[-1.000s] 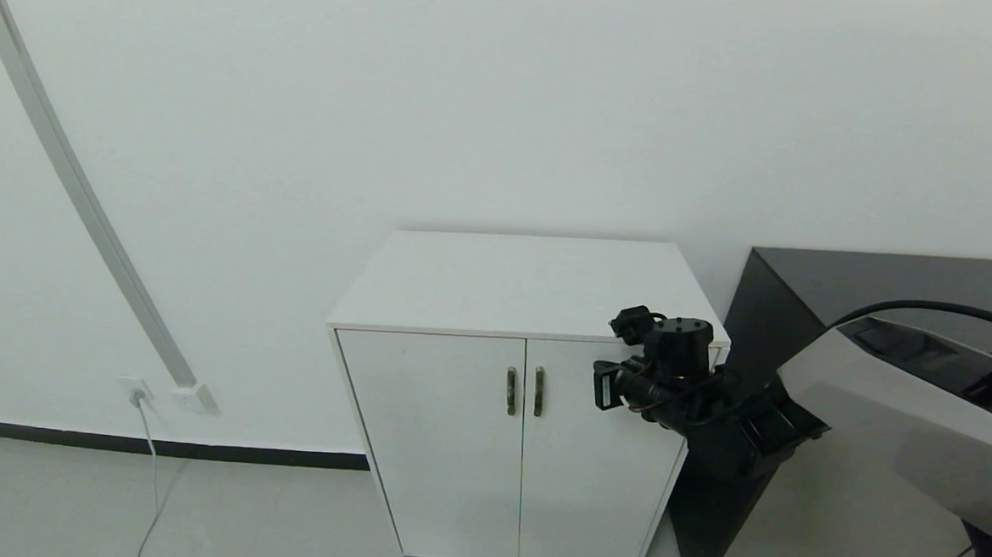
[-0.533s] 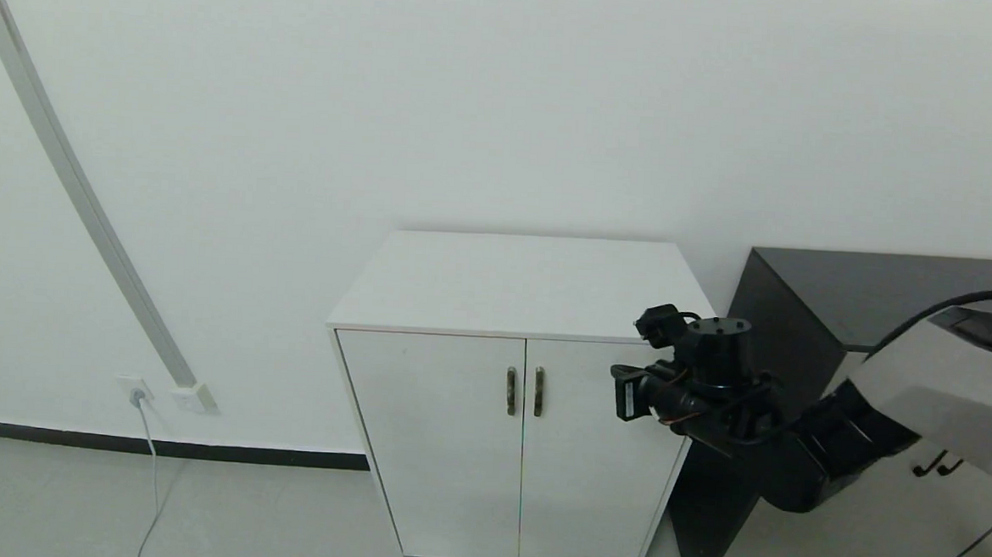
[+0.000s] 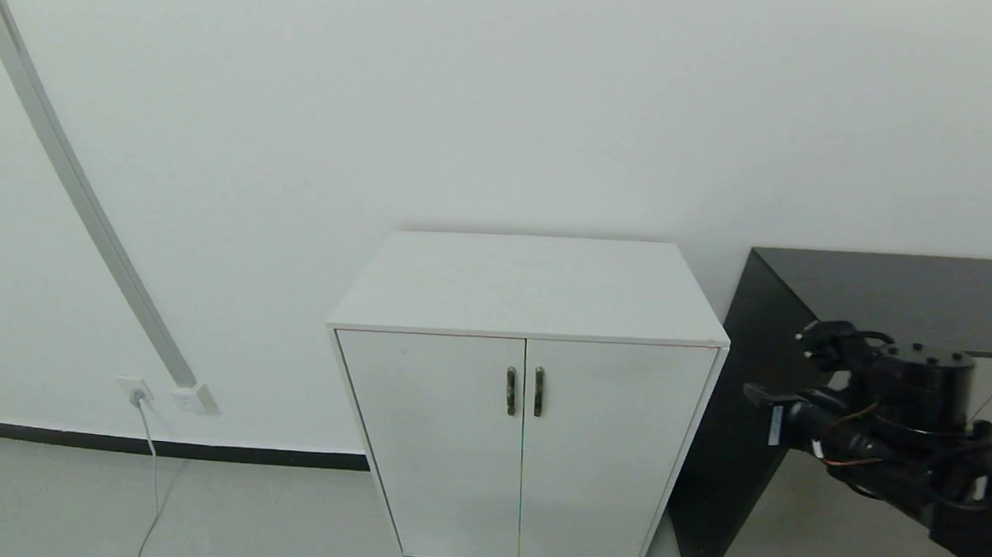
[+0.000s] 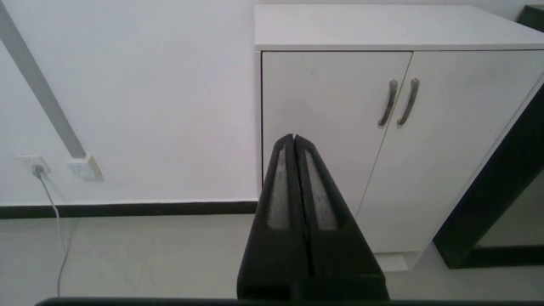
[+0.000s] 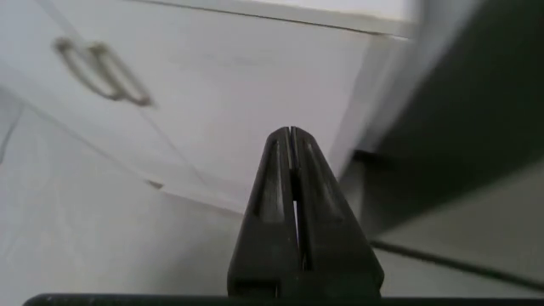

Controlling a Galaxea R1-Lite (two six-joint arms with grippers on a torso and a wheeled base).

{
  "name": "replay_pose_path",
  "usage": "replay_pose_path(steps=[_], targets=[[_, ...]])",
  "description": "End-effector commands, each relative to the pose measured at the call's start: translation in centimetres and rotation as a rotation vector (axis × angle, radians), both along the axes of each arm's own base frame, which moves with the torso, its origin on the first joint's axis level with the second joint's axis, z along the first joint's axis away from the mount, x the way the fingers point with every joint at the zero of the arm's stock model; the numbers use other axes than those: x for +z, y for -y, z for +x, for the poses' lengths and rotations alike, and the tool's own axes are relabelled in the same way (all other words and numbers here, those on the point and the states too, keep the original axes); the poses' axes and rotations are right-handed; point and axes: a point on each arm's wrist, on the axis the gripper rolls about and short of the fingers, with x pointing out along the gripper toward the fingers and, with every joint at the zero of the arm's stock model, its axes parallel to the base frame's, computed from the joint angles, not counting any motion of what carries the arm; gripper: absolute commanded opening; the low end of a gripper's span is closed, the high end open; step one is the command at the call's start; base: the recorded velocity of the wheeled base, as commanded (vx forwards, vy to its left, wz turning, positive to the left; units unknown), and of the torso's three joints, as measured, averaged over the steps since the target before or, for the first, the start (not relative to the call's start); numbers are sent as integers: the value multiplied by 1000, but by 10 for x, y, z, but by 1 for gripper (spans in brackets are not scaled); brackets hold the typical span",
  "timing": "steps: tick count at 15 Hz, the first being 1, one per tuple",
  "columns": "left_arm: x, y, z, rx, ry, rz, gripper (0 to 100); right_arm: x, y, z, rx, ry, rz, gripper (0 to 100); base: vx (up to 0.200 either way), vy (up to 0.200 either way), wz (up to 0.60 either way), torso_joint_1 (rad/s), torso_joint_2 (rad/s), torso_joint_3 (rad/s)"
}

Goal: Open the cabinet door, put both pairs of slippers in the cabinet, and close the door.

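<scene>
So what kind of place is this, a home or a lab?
Likely a sparse indoor room, perhaps an office or test space: a white two-door cabinet against a white wall, a wall socket low down, and a black unit beside the cabinet.

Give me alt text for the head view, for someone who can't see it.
A white two-door cabinet stands shut against a white wall, its two handles side by side. The right gripper hangs to its right, before a black unit.
</scene>
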Motion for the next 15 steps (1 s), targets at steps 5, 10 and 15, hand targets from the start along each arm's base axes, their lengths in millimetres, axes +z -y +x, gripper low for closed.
replay_pose_path(steps=[5, 10, 15], targets=[[0, 0, 0, 0, 0, 0, 0, 10, 82, -81, -436, 22, -43, 0, 0, 0, 0, 0, 0, 0], [0, 0, 0, 0, -2, 0, 0, 11, 98, -148, -575, 95, -34, 0, 0, 0, 0, 0, 0, 0], [0, 0, 0, 0, 0, -2, 0, 12, 91, -208, -567, 120, -26, 0, 0, 0, 0, 0, 0, 0]])
